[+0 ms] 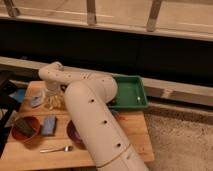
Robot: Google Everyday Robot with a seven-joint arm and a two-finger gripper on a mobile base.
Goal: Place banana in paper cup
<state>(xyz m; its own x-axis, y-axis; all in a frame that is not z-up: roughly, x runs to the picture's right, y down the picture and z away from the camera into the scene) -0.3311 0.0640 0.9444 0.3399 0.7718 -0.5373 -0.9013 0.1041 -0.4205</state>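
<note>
at the far left edge of the wooden table [131, 136] lies a flat blue item [20, 95], and just right of it a paler blue object [36, 99]. nearer, a red-brown bowl [26, 128] sits beside a blue block [48, 125], with a spoon [56, 149] near the front edge.

the gripper [52, 95] hangs over the far-left part of the table, pointing down right above the banana [54, 104], which shows as a pale-yellow patch on the wood directly beneath it. i cannot tell whether the gripper is open, closed or holding the fruit. the purple bowl [75, 133] is half hidden by the thick white arm [92, 125], and the green tray [128, 93] lies at the far right.

the paper cup cannot be made out; it may be behind the arm.

risks, as i judge them: a slim, soft banana can slip or turn in a poor grip. the blue object sits close enough to be nudged. with the cup hidden, the drop could miss, or the light cup could be tipped.
</note>
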